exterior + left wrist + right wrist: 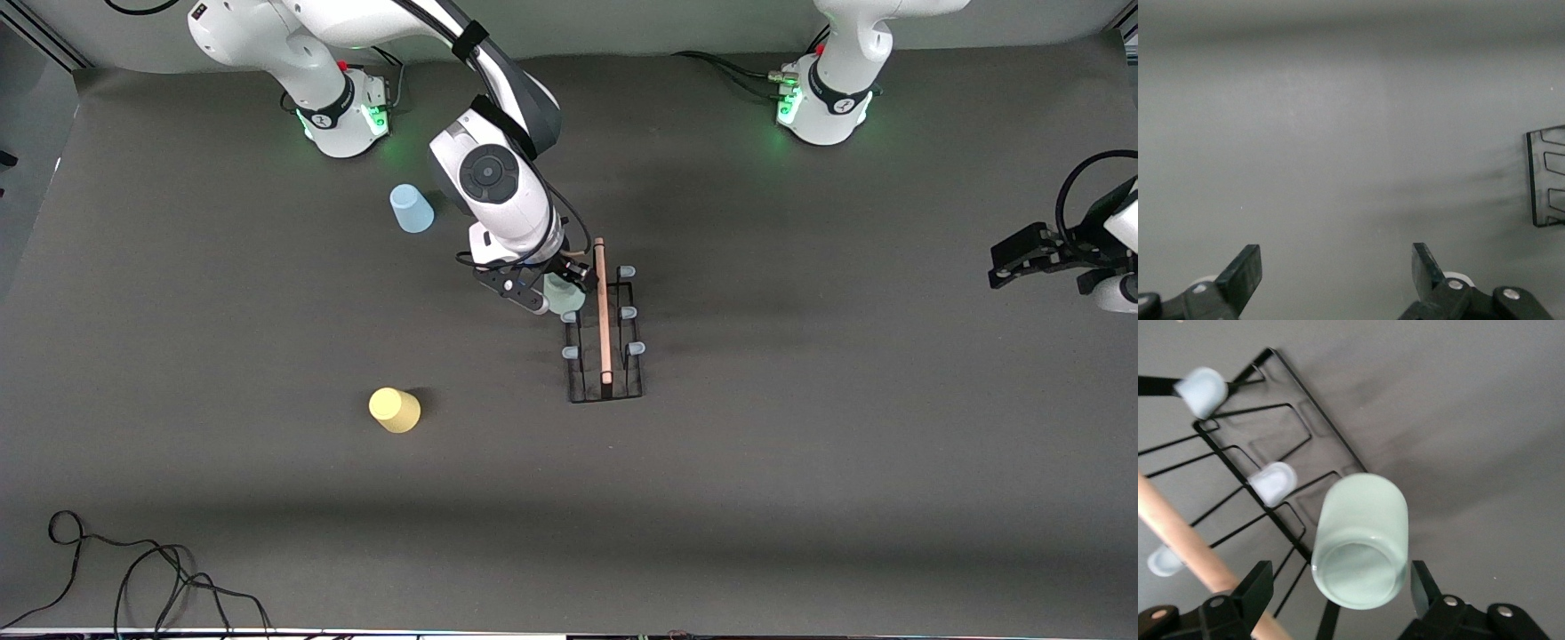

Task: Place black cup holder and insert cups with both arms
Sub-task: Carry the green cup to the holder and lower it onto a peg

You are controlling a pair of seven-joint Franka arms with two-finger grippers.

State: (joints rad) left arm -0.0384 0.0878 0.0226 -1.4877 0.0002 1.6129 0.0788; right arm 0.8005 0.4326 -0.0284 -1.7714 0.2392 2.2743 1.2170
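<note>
The right pincer (1338, 587) stands open around the pale green cup (1361, 540), seemingly on a peg of the black cup holder (605, 329).

Robotics laboratory: two white jointed robot arms (498, 178) on green-lit bases (822, 111) stand at a table covered in grey matting (800, 462), loose black cables (133, 569) at its near edge.

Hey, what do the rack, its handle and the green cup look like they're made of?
Rack: thin bent rods, glossy black, probably coated metal wire. Handle: a light tan round rod, looks like bare wood. Green cup: pale, even colour with a soft shine at its rim, likely glossy plastic.
</note>
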